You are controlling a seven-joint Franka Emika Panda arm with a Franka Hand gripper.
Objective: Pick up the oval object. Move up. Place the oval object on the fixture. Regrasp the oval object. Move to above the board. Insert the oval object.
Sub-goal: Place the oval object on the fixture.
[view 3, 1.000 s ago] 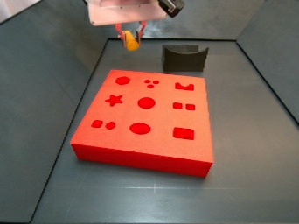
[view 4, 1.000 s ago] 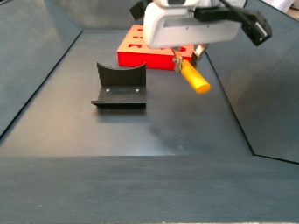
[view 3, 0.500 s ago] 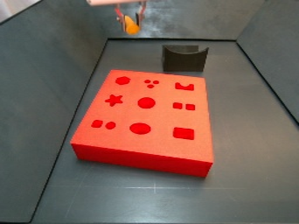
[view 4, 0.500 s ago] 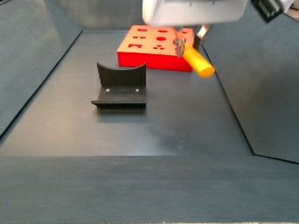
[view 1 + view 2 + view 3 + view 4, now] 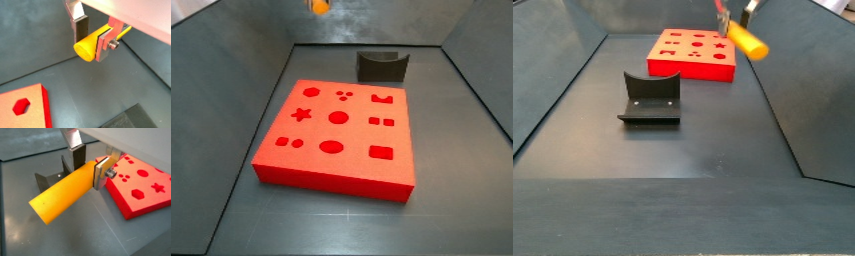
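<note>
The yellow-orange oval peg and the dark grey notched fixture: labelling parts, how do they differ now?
The yellow-orange oval peg is bright, long and rounded; the dark grey notched fixture is nearly black and angular. The peg hangs tilted in the gripper, high above the floor; the fixture stands empty on it.

Tilted yellow-orange oval object [image 5: 63,195] in gripper [image 5: 89,165], seemingly high above board [image 5: 694,55].

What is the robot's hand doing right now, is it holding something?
Hand: closed on the oval object, raised high above the floor.
</note>
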